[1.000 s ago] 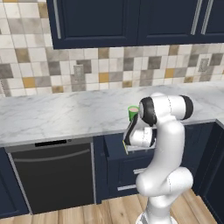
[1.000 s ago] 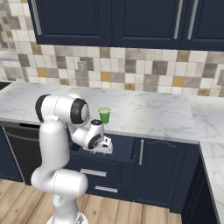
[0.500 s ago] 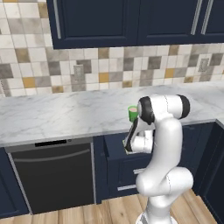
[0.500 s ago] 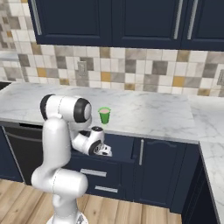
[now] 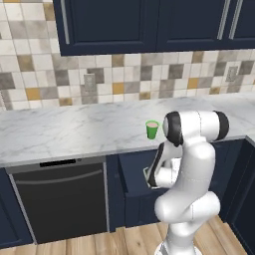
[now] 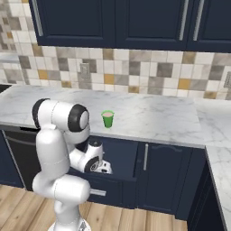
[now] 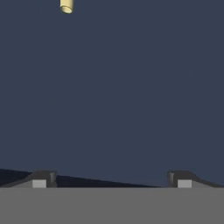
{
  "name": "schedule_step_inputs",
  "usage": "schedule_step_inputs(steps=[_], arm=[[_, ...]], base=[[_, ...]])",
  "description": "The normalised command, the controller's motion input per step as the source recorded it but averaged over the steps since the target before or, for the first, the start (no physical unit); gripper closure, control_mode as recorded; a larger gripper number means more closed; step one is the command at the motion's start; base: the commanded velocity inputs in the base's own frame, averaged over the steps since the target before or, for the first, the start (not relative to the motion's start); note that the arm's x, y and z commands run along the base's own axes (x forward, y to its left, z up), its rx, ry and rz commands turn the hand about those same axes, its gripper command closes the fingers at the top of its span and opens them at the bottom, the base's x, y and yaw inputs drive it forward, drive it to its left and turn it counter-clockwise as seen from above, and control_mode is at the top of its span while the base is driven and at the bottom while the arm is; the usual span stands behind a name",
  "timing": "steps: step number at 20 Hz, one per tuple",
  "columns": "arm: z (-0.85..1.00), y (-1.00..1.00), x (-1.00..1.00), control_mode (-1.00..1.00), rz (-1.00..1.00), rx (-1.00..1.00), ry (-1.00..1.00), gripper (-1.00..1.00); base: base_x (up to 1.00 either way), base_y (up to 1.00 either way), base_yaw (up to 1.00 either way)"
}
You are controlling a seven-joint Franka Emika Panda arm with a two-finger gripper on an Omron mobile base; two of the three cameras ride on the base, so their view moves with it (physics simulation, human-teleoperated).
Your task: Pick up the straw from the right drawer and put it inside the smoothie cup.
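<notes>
Tool [image 7: 109,181] lower into navy drawer [image 7: 131,96].

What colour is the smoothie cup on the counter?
Bright green smoothie cup with a pale pinkish top, clearest in the right base view.

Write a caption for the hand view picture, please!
Open gripper over the dark drawer floor, straw end peeking in.

Pincer [image 7: 111,183] lower now, deeper into right drawer [image 6: 122,158] (jaws wide).
</notes>
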Motion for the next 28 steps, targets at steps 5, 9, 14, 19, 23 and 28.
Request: schedule_step_inputs(steps=[5, 9, 14, 19, 23, 28], arm=[[0.14, 0.0, -0.85, -1.0, 0.07, 0.0, -0.03, -1.0], [0.32, 0.08, -0.44, -1.0, 0.04, 0.0, -0.03, -1.0], [0.37, 0.03, -0.04, -1.0, 0.01, 0.0, -0.01, -1.0], [0.2, 0.07, 0.05, -1.0, 0.0, 0.0, 0.0, -1.0], [0.01, 0.08, 0.28, -1.0, 0.0, 0.0, 0.0, -1.0], [0.0, 0.15, 0.33, -1.0, 0.0, 0.0, 0.0, -1.0]], base=[[0.0, 0.0, 0.0], [0.0, 0.0, 0.0], [0.0, 0.0, 0.0], [0.0, 0.0, 0.0], [0.0, 0.0, 0.0], [0.0, 0.0, 0.0]])
